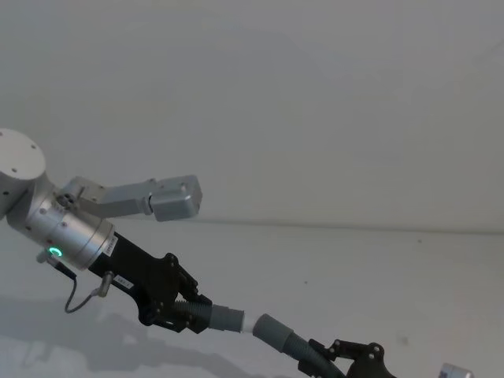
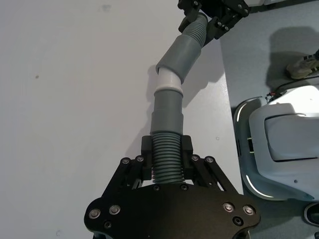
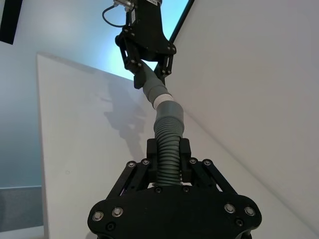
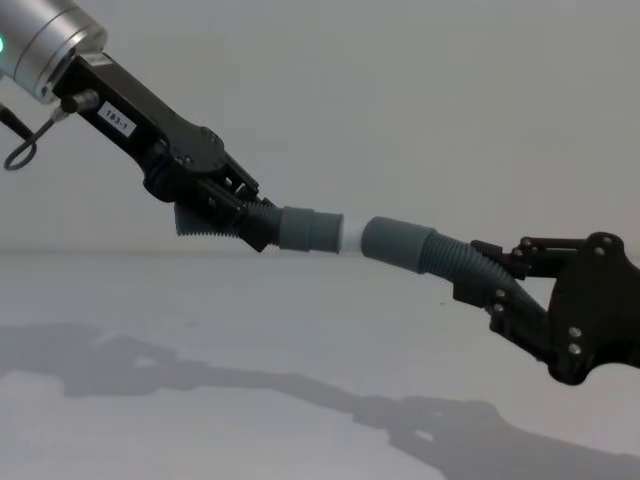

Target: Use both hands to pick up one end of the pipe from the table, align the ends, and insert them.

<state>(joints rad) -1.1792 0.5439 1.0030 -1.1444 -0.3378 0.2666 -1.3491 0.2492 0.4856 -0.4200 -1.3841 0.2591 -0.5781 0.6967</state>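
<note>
Both pipe pieces are up in the air over the white table (image 4: 300, 400), one in each claw. The left gripper (image 4: 235, 222), the one with the silver wrist and the small white label, comes in from the upper left and is clamped on the ribbed body of the left pipe piece (image 4: 300, 230), whose smooth cuff ends in a narrower white tip (image 4: 352, 235). The right gripper (image 4: 490, 285) reaches in from the lower right and is clamped on the ribbed part of the right pipe piece (image 4: 430, 250). The hollow cuff (image 4: 395, 242) meets the white tip at a slight angle, with a band of white showing between the two cuffs.
</note>
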